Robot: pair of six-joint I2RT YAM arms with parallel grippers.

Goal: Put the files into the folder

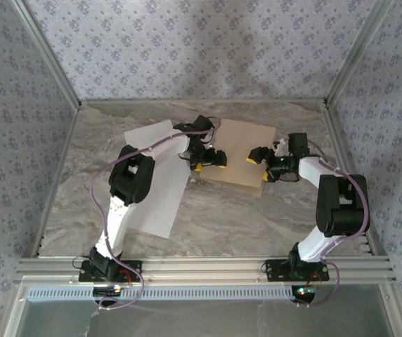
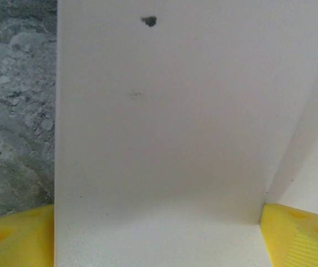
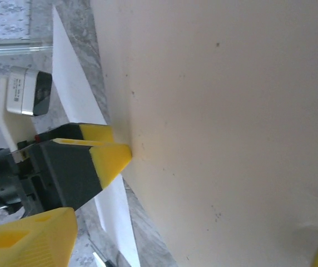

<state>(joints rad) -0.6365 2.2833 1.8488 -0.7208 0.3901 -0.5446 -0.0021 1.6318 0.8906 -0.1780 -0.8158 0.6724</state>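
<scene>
The tan folder (image 1: pixel 242 151) lies partly open on the marble table, right of centre. The white files (image 1: pixel 157 186) are spread flat to its left, partly under my left arm. At the folder's left edge is my left gripper (image 1: pixel 210 160), open; in the right wrist view one of its yellow fingertips (image 3: pixel 112 157) touches that edge. In the left wrist view a pale sheet (image 2: pixel 159 122) spans the space between the widely parted fingers of my left gripper (image 2: pixel 159 239); I cannot tell whether it is cover or paper. My right gripper (image 1: pixel 259 156) hovers open over the folder's right part, with the pale folder cover (image 3: pixel 231 122) close in front of its fingers (image 3: pixel 31 239).
The marble table (image 1: pixel 257 217) is fenced by an aluminium frame (image 1: pixel 201 267) at the near edge and by patterned walls on the other sides. A strip of white file (image 3: pixel 73 94) shows behind the folder cover in the right wrist view.
</scene>
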